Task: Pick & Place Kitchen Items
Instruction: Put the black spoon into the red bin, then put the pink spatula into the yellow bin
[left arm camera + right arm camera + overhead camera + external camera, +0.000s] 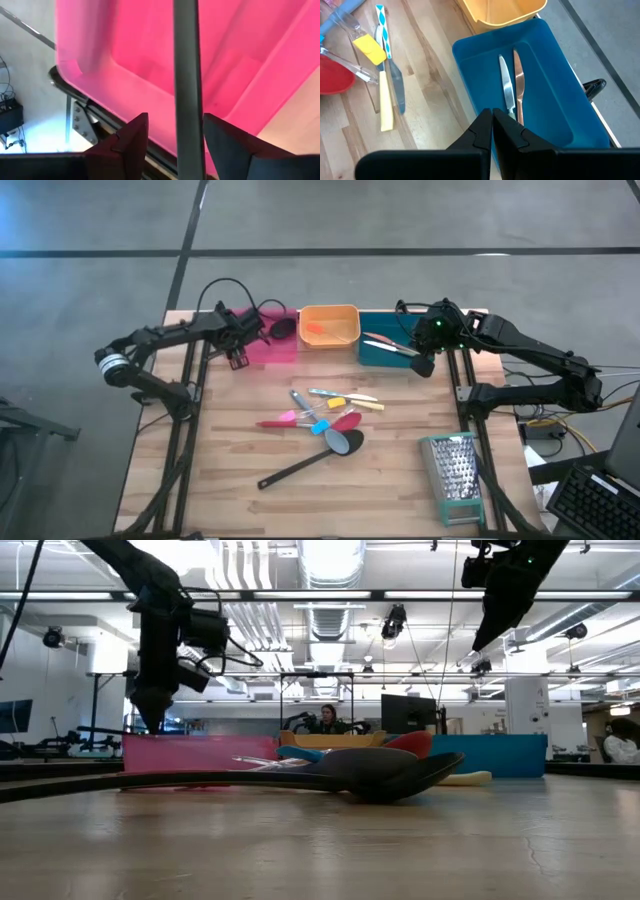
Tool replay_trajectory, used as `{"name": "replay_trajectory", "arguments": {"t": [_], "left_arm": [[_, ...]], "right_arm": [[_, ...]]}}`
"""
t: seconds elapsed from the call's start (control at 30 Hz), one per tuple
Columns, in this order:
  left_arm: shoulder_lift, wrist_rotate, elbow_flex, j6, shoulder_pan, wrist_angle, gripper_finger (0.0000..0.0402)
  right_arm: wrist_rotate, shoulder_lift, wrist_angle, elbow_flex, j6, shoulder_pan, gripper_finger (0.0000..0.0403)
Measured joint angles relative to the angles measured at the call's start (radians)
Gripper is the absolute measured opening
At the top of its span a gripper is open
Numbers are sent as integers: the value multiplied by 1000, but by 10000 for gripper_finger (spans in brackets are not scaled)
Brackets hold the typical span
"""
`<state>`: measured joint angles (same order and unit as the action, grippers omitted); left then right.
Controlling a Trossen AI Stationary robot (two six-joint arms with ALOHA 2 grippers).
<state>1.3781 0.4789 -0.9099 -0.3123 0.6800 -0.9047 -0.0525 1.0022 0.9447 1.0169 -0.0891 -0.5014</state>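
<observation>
Counting two knives (512,89), teal bin (555,100)

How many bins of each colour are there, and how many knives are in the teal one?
Pink bin: 1
Orange bin: 1
Teal bin: 1
Knives: 2
Total: 3 bins, 2 knives

Grey rod-like handle (187,85) runs off the left wrist view at both ends; its head unseen. Glossy pink plastic bin (150,60) cropped too. Small pile of coloured utensils (325,415) overlapping; count unclear, perhaps seven.
</observation>
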Motion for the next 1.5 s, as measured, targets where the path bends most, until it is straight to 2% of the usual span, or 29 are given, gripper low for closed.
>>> {"name": "replay_trajectory", "arguments": {"t": [0.23,0.33,0.47,0.6,0.73,0.83,1.2,1.37,1.5], "left_arm": [[-4,-2,-94,37,-3,-66,193],[-12,-47,-125,55,-14,-73,193],[-32,-147,-164,109,-42,-71,193],[-57,-301,-183,160,-90,-36,193],[-77,-452,-183,212,-166,47,193],[-75,-513,-182,251,-250,102,193],[-38,-486,-181,395,-604,323,193],[7,-439,-170,427,-696,401,193],[65,-406,-165,447,-728,431,193]], "right_arm": [[0,0,0,0,0,0,8],[0,0,0,0,0,0,8],[0,0,0,0,0,0,8],[0,0,0,0,0,0,8],[0,0,-1,0,1,0,8],[0,0,-2,0,1,0,8],[0,0,-2,0,3,0,8],[0,0,-5,0,3,0,8],[0,0,-5,0,3,0,8]]}}
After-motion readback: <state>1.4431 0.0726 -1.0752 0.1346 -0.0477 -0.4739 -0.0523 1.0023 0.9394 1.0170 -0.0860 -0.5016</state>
